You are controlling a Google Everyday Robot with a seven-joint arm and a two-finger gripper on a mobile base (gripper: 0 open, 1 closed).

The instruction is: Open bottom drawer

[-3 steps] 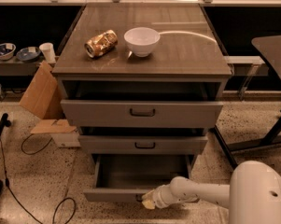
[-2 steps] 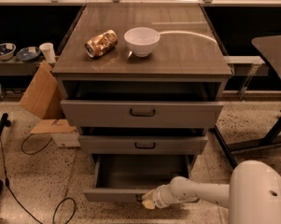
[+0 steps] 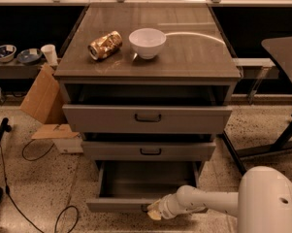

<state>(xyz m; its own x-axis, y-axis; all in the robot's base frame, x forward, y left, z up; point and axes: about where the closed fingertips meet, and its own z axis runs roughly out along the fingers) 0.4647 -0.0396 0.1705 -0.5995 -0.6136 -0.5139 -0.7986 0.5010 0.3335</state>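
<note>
Bottom drawer [image 3: 121,206] pulled open, gripper fingers [image 3: 154,211] clamped on its front

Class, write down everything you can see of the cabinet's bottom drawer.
The bottom drawer is grey, with a smooth, flat front panel that looks shorter than those above it. It stands pulled well out and level, just above the speckled floor, showing a dark interior. The gripper is at the middle of its front panel, apparently touching it.

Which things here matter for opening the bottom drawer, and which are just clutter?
Job: bottom drawer, pulled out; gripper at its front panel.
Lying about: can and white bowl on cabinet top; top drawer; middle drawer; cardboard.
</note>
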